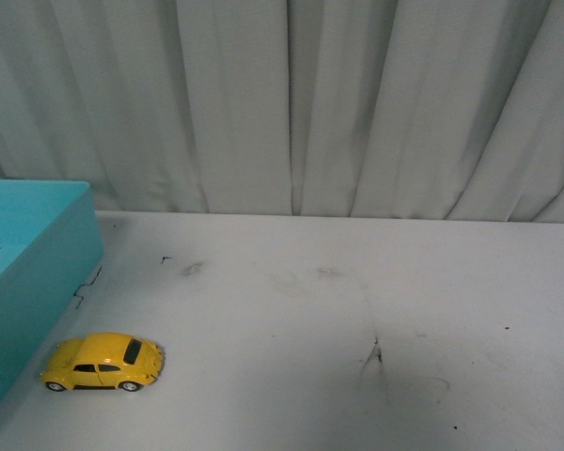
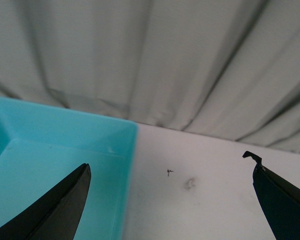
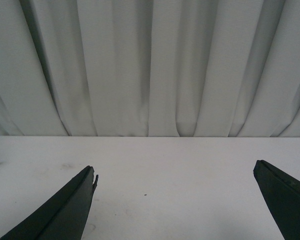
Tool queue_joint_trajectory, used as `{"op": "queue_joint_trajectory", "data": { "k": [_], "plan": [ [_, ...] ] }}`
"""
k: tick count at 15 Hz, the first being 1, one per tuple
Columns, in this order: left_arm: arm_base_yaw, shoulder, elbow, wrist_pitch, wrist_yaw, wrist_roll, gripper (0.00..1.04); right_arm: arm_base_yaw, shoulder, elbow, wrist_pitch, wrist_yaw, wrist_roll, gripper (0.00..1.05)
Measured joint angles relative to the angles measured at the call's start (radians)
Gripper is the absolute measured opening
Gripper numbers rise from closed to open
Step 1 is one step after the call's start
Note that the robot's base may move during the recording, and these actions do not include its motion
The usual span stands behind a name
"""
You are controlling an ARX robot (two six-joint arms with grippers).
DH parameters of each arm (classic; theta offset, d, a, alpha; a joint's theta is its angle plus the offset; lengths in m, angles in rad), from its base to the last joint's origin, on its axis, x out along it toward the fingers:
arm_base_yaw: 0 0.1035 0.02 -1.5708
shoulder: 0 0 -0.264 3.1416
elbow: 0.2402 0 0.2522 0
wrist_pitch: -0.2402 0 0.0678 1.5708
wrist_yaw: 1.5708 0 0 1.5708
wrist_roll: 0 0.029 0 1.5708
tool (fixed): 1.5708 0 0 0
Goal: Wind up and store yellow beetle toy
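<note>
At the far left of the white table [image 1: 357,310] stands a turquoise box [image 1: 38,244]. Just beside its right wall sits the yellow beetle toy [image 1: 103,362], on its wheels, with no gripper near it. The left gripper [image 2: 167,160] is spread wide and holds nothing, above the box's edge and the table. The right gripper [image 3: 175,166] is likewise spread and empty above the table, facing the grey curtain [image 3: 150,65]

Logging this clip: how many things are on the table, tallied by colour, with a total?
Yellow: 1, the yellow beetle toy, standing on its wheels.
Turquoise: 1, the open box beside it.
Total: 2
</note>
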Motion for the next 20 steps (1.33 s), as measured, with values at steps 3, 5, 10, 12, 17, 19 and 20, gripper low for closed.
{"op": "queue_joint_trajectory", "data": {
  "k": [3,5,10,12,17,19,20],
  "plan": [
    [-0.093,0.288,0.203,-0.071,0.154,0.309,0.98,0.000,0.000,0.000,0.000,0.000,0.000,0.98],
    [-0.210,0.372,0.255,-0.233,0.233,0.597,0.98,0.000,0.000,0.000,0.000,0.000,0.000,0.98],
    [-0.308,0.619,0.352,-0.534,0.135,1.109,0.98,0.000,0.000,0.000,0.000,0.000,0.000,0.98],
    [-0.300,0.662,0.376,-0.542,0.077,1.188,0.98,0.000,0.000,0.000,0.000,0.000,0.000,0.98],
    [-0.235,0.732,0.386,-0.564,-0.054,1.343,0.98,0.000,0.000,0.000,0.000,0.000,0.000,0.98],
    [-0.215,0.737,0.386,-0.573,-0.083,1.384,0.98,0.000,0.000,0.000,0.000,0.000,0.000,0.98],
    [-0.209,0.742,0.386,-0.578,-0.095,1.398,0.98,0.000,0.000,0.000,0.000,0.000,0.000,0.98]
  ]
}}
